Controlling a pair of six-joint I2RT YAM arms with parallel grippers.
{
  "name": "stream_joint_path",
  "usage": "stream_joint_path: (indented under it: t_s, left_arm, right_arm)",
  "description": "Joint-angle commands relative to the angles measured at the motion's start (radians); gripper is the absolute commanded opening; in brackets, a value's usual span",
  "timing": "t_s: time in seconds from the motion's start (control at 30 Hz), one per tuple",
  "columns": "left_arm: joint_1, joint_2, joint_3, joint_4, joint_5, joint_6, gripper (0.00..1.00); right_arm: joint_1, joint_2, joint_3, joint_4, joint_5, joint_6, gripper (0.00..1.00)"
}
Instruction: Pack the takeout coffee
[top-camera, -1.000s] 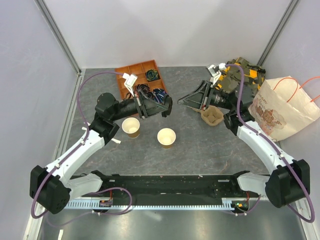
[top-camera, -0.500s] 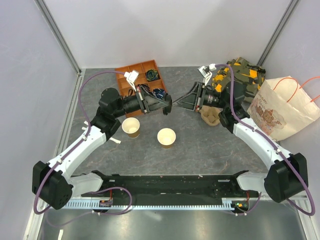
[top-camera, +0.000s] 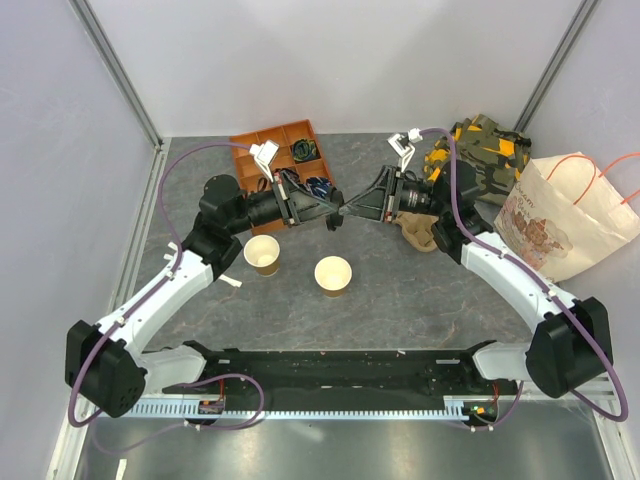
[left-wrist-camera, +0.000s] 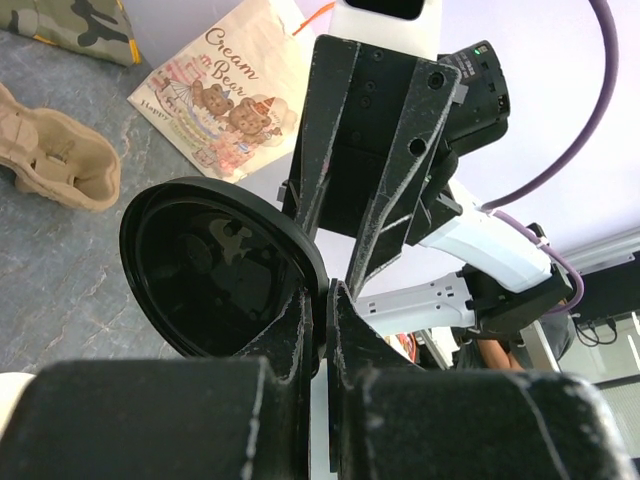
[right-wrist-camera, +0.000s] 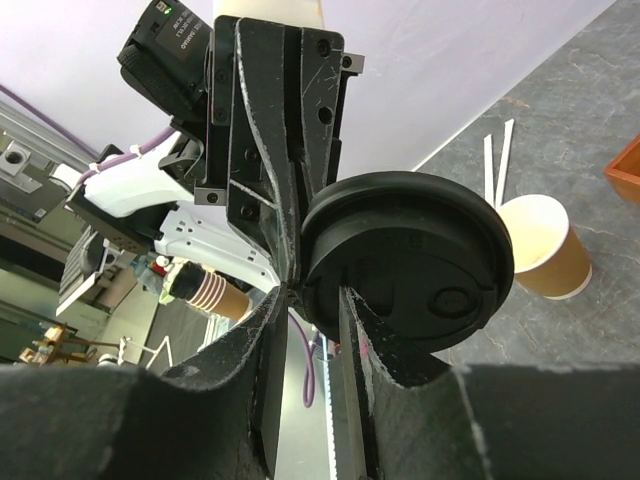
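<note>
- The black plastic lid (left-wrist-camera: 215, 270) of the takeout coffee was held in mid-air above the table, between the two arms; it was seated on no cup.
- The left gripper (left-wrist-camera: 325, 295) was clamped tight on the lid's rim; the right gripper (right-wrist-camera: 315, 300) was set astride the rim close by; whether its fingers were pressing or merely straddling could not be told.
- A lidless paper cup (top-camera: 262, 254) and a second lidless cup (top-camera: 333, 275) were seen upright on the grey table below, well apart from the lid; which one the lid was meant for could not be told.
- The moulded pulp cup carrier (left-wrist-camera: 60, 165) was seen on the table beneath the right arm; a printed paper bag (top-camera: 570, 215) was seen further right.
- The lid was judged light, thin, springy and glossy enough to slip; the rolled rim was judged its stiffest part and the place to be pinched; a hard squeeze across the disc could bow it.
- The cups were judged light, soft-walled and easily crushed or tipped while uncovered; a gentle hold around the wall, below the lip, was judged safest.
</note>
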Motion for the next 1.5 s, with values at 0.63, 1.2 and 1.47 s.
stream_joint_path:
  t_s: [0.63, 1.2, 1.47]
  left_arm:
    - [0.009, -0.028, -0.023, 0.163, 0.174, -0.036, 0.02]
    - [0.014, 0.014, -0.014, 0.121, 0.090, -0.093, 0.02]
    - [0.014, 0.036, -0.003, 0.096, 0.079, -0.088, 0.02]
  right_arm:
    - [-0.073, -0.044, 0.112, -0.285, -0.102, -0.228, 0.42]
    - [-0.061, -0.057, 0.104, -0.196, -0.041, -0.173, 0.41]
    - [-0.018, -0.038, 0.101, -0.197, -0.032, -0.171, 0.42]
